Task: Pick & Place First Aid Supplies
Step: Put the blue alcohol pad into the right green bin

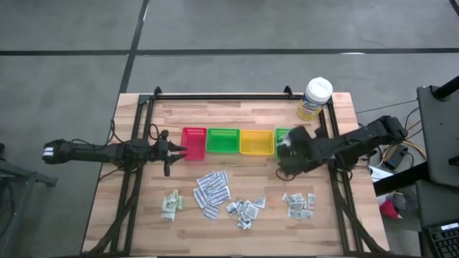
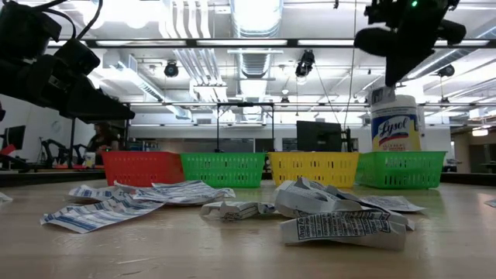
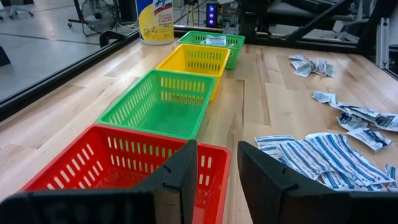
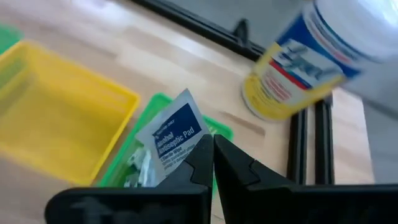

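A blue-and-white antiseptic packet (image 4: 169,135) sits pinched in the right tool (image 4: 213,163) above the far green tray (image 4: 134,163). The left tool (image 3: 216,168) hovers, fingers apart, by the red tray (image 3: 93,163). Other packets (image 1: 211,190) lie on the counter (image 1: 136,215).

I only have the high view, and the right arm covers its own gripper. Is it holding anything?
Observer: Yes. The right gripper is pinching the corner of a white-and-blue antiseptic packet.
Operator: What is under it?
Observer: The end green tray, beside the yellow tray; packets already lie inside.
Operator: And the left gripper?
Observer: The left gripper is open and empty, at the red tray.
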You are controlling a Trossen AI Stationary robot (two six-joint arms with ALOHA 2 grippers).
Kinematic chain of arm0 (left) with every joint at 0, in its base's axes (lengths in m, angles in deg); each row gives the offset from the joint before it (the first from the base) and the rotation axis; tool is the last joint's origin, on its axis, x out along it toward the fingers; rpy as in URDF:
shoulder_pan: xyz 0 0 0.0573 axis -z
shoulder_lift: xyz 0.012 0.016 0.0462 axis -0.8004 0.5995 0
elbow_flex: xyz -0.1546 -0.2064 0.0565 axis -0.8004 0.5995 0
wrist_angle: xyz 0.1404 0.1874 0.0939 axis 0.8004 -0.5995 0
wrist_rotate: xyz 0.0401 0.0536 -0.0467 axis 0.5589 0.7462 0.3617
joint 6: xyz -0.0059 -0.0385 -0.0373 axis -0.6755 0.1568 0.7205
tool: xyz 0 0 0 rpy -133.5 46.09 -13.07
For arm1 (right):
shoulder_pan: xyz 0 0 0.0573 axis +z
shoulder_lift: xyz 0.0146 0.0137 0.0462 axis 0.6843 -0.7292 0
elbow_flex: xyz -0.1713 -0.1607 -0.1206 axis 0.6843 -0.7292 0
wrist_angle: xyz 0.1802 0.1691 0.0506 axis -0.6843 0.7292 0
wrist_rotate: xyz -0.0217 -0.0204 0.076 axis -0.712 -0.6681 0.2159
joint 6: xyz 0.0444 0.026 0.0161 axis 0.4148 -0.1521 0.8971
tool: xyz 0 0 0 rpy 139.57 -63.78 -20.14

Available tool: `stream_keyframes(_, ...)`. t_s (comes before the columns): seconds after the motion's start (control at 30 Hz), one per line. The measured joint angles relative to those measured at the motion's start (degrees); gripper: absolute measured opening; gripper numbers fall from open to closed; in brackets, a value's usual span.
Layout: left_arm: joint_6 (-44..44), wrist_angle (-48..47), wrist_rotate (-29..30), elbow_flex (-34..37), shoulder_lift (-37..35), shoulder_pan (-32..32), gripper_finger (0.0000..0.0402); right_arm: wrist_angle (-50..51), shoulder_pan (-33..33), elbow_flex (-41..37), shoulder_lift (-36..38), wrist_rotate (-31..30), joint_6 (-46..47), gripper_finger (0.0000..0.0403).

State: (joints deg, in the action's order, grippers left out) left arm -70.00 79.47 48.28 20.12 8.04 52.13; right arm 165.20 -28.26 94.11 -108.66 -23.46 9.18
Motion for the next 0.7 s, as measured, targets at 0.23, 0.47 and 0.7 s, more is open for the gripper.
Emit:
stream_keyframes(0.23, 0.0, 0.0, 0.0, 0.0, 0.0, 0.0, 0.0113, -0.3, -6.8, -3.6, 0.0, 4.6, 11.7, 0.0008)
stream_keyframes(0.47, 0.0, 0.0, 0.0, 0.0, 0.0, 0.0, 0.0113, -5.1, -9.8, -7.2, 0.0, 9.3, 15.7, 0.0008)
stream_keyframes(0.7, 0.0, 0.0, 0.0, 0.0, 0.0, 0.0, 0.0113, -11.9, -9.7, -9.3, 0.0, 9.3, 15.1, 0.0008)
